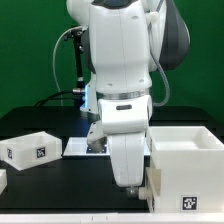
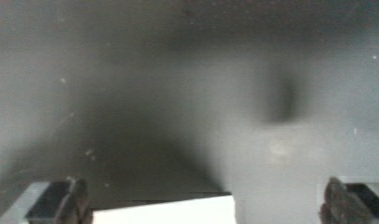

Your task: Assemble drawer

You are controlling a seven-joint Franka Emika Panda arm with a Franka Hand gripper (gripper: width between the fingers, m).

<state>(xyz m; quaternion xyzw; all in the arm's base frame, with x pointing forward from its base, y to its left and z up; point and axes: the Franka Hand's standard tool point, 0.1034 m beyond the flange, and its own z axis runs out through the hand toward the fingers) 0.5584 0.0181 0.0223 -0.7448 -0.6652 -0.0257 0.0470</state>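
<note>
**Arm low at housing, claw spread**

Exterior view, left to right: I see a small box [image 1: 30, 149] sitting on the black desk [image 1: 40, 195], tag facing out. The marker board [image 1: 78, 147] lies behind the arm. The housing [image 1: 188, 165] stands at the right. Wrist view: the claw [image 2: 207, 203] is spread wide, with a white corner [image 2: 165, 209] between its fingers.

1 housing [image 1: 186, 160], 1 box [image 1: 33, 148], 1 marker board [image 1: 82, 147]
</note>
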